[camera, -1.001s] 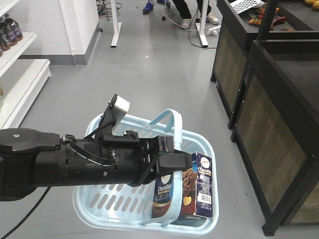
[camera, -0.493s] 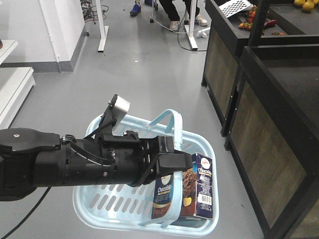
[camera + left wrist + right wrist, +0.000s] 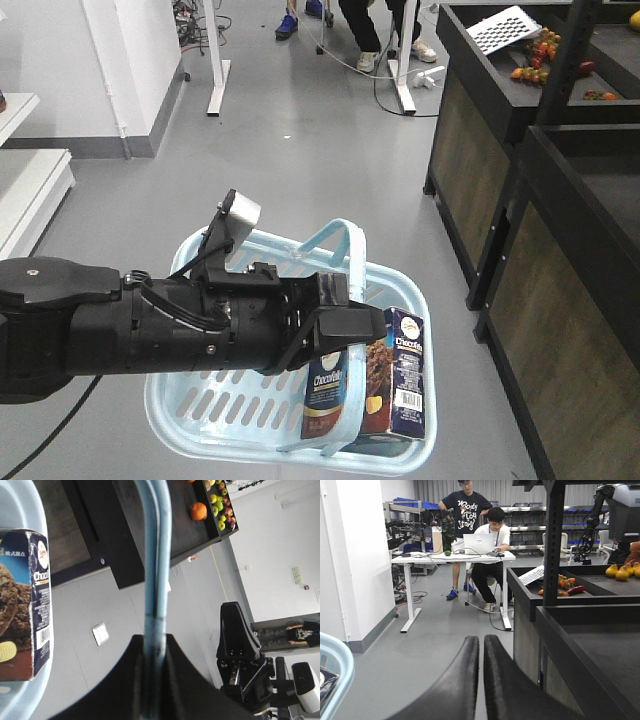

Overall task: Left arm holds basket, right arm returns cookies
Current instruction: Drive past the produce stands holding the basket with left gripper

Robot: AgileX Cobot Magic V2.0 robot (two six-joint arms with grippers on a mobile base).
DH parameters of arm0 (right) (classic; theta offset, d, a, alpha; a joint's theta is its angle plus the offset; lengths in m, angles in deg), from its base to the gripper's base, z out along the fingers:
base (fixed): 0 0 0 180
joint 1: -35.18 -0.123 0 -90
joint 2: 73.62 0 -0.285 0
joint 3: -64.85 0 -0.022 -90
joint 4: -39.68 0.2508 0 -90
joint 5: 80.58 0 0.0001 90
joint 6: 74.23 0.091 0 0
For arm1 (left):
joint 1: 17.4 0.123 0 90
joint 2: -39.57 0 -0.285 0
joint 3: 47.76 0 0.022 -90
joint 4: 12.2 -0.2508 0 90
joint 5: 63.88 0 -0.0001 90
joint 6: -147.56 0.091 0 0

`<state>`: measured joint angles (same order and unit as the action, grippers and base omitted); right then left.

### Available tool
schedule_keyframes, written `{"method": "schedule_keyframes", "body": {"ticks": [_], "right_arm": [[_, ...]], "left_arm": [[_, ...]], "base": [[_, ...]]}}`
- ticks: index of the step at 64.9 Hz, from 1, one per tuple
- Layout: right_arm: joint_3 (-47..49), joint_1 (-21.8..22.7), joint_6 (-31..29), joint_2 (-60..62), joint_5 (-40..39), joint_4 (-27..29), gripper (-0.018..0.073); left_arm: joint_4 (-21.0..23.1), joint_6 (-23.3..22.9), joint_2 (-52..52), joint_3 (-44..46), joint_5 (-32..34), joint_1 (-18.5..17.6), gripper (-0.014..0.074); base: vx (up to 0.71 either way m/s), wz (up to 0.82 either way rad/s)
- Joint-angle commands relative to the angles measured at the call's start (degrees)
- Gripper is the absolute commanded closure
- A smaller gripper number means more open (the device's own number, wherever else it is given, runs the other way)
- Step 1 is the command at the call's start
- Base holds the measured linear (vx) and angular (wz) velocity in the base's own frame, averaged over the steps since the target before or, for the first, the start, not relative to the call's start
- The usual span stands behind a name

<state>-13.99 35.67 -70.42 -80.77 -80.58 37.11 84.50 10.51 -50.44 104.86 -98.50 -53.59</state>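
L wrist cam: left gripper [image 3: 152, 652] is clamped tight on the hoop handle [image 3: 154, 555] of the basket [image 3: 22, 500], w/ a finger on either side of the blue bar. Front cam can't confirm that pinch, since there the fingers only overlap the handle.

Front cam: left arm [image 3: 120, 340] lies across the basket's far-left and middle part. Its grey plate [image 3: 240, 212] sticks up over the far-left rim. Cookies [image 3: 405, 370] stand upright inside the basket at its right end, barcode side toward cam, just under the gripper.

R wrist cam only: right gripper [image 3: 481, 652] has its fingers pressed together w/ nothing between. It sits outside the basket, whose rim shows at that view's left edge.

Right of the basket is a dark produce stand [image 3: 560, 180] w/ fruit. Far beyond are a white desk [image 3: 455, 556] & two people [image 3: 490, 535], seen whole in R wrist cam but only as legs in front cam.
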Motion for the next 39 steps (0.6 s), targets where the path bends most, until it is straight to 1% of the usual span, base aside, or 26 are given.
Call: {"method": "schedule_keyframes", "body": {"ticks": [1,39], "right_arm": [[-1.0,0.1,-0.3,0.7,-4.4,-0.4,0.0570],[-1.0,0.1,-0.3,0.7,-4.4,-0.4,0.0570]], "left_arm": [[4.8,0.9,2.6,1.6,-2.2,-0.3,0.0602],[4.8,0.9,2.6,1.6,-2.2,-0.3,0.0602]], "base": [[0.31,0.06],[0.33,0.05]]}}
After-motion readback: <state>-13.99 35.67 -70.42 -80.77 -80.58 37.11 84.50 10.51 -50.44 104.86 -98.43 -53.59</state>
